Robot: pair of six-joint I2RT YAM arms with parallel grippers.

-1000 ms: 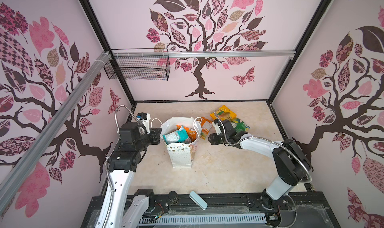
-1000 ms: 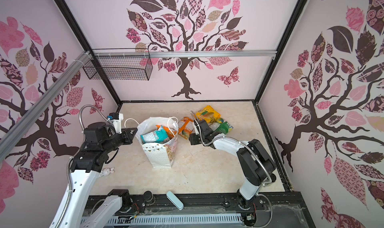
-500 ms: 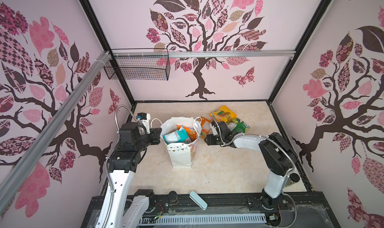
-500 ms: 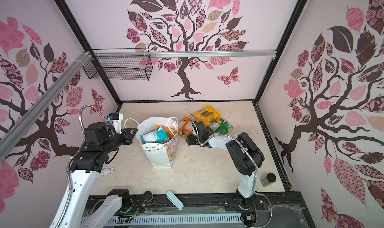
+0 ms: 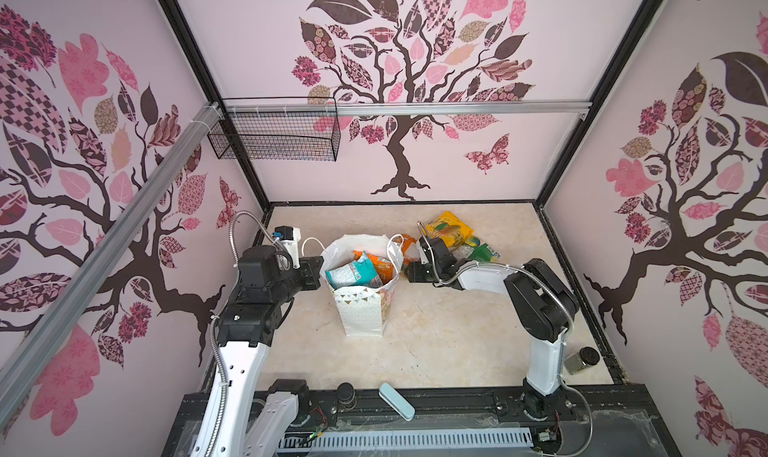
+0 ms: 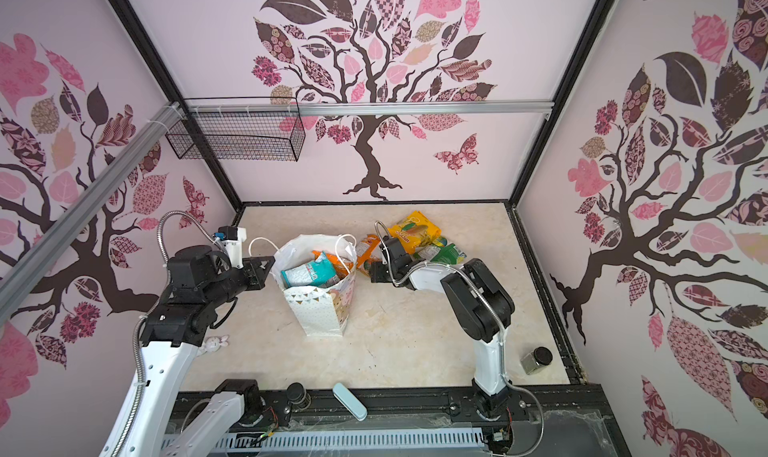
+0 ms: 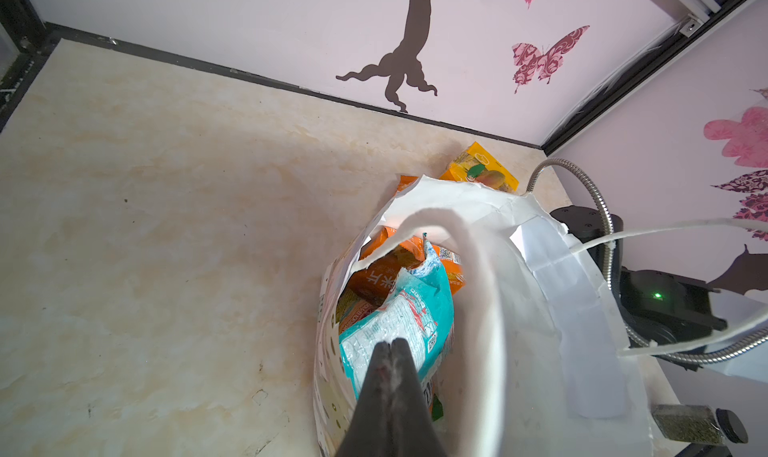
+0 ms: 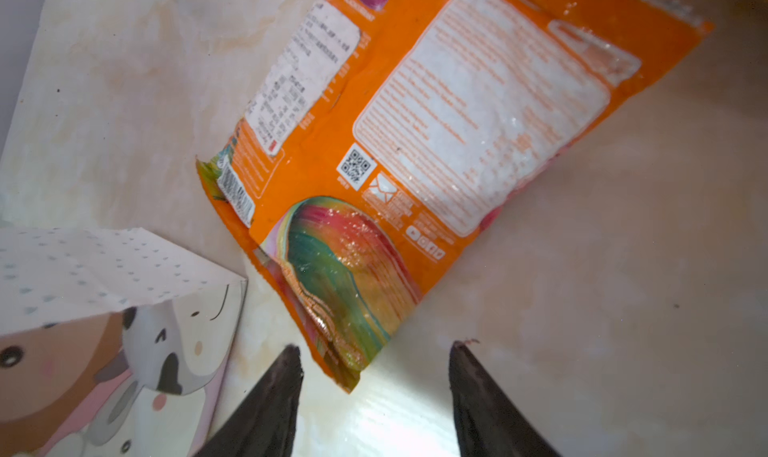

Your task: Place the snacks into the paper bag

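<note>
The white paper bag stands mid-table with a teal packet and an orange packet inside. My left gripper is shut at the bag's left rim, tips over the opening. I cannot tell whether paper is pinched. An orange multicolour packet lies flat just right of the bag. My right gripper is open, one finger on each side of its near corner. Yellow and green snacks lie behind the right arm.
A glass jar with a black lid stands at the front right near the right arm's base. A pale blue case lies on the front rail. A black wire basket hangs on the back wall. A small white toy lies by the left arm.
The right arm has swung in toward the bag, bringing its gripper left to the orange packet's corner and uncovering the jar. The left arm and the bag have not moved.
</note>
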